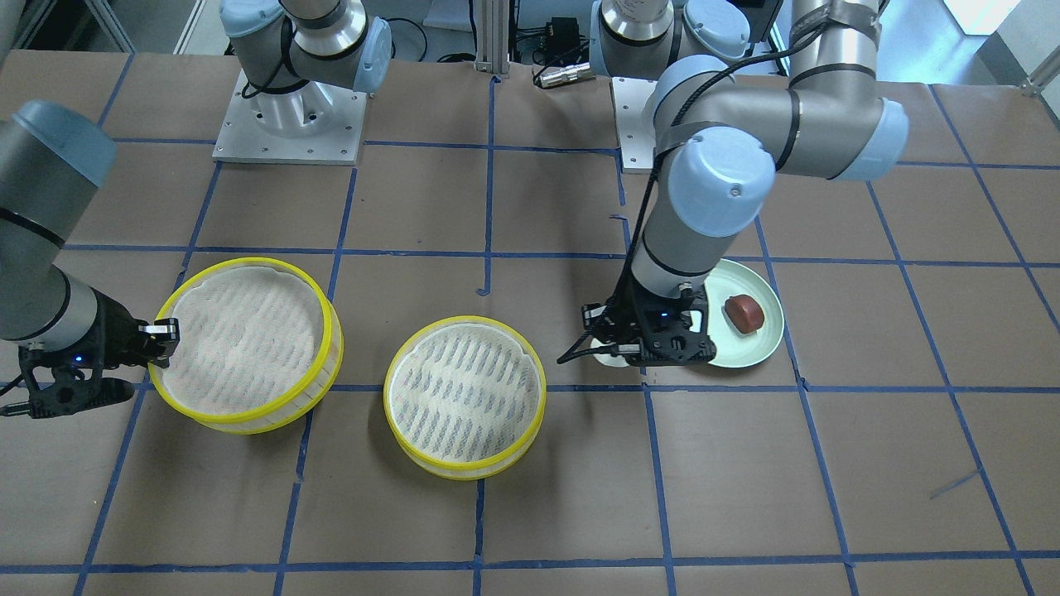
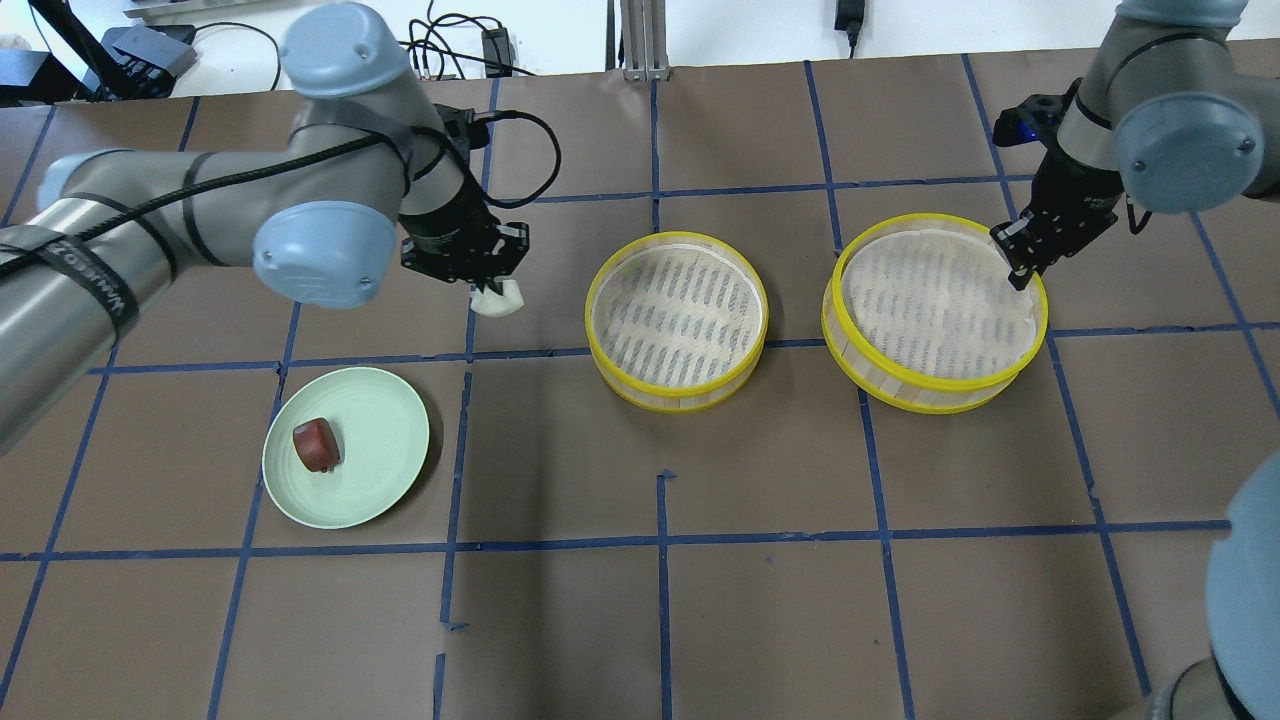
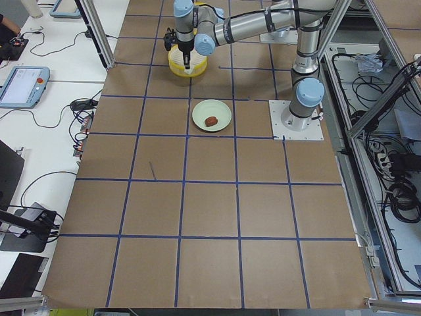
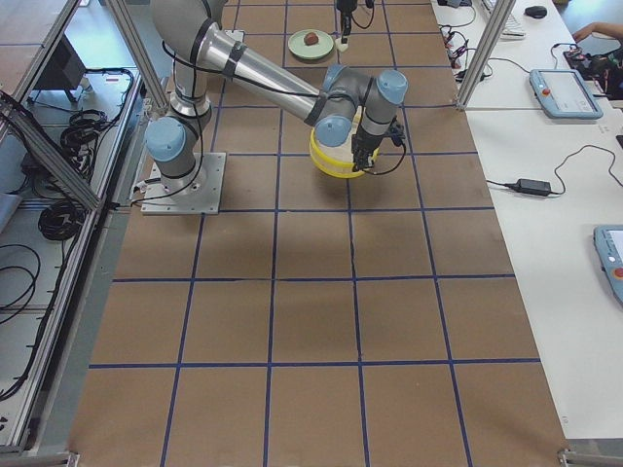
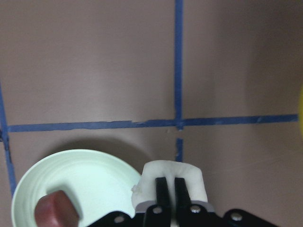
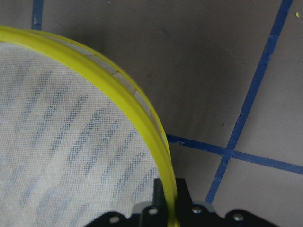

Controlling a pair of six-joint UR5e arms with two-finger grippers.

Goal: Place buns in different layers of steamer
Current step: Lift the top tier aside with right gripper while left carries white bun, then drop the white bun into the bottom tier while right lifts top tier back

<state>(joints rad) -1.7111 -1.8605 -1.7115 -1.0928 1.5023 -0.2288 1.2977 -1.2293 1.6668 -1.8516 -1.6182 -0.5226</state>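
Observation:
My left gripper (image 2: 492, 288) is shut on the white bun (image 2: 499, 300) and holds it above the table, just beside the pale green plate (image 2: 385, 440). The wrist view shows the white bun (image 5: 173, 177) pinched between the fingers. The reddish-brown bun (image 2: 316, 445) lies on the plate. One yellow-rimmed steamer tray (image 2: 678, 315) stands empty in the middle. My right gripper (image 2: 1020, 262) is shut on the rim of the second empty steamer tray (image 2: 930, 300), one finger inside the rim and one outside (image 6: 165, 189). That tray looks slightly tilted (image 1: 248, 339).
Brown paper with blue tape lines covers the table. The two arm bases (image 1: 290, 116) stand on the robot's side. The plate (image 1: 766, 331) lies under my left arm's wrist in the front view.

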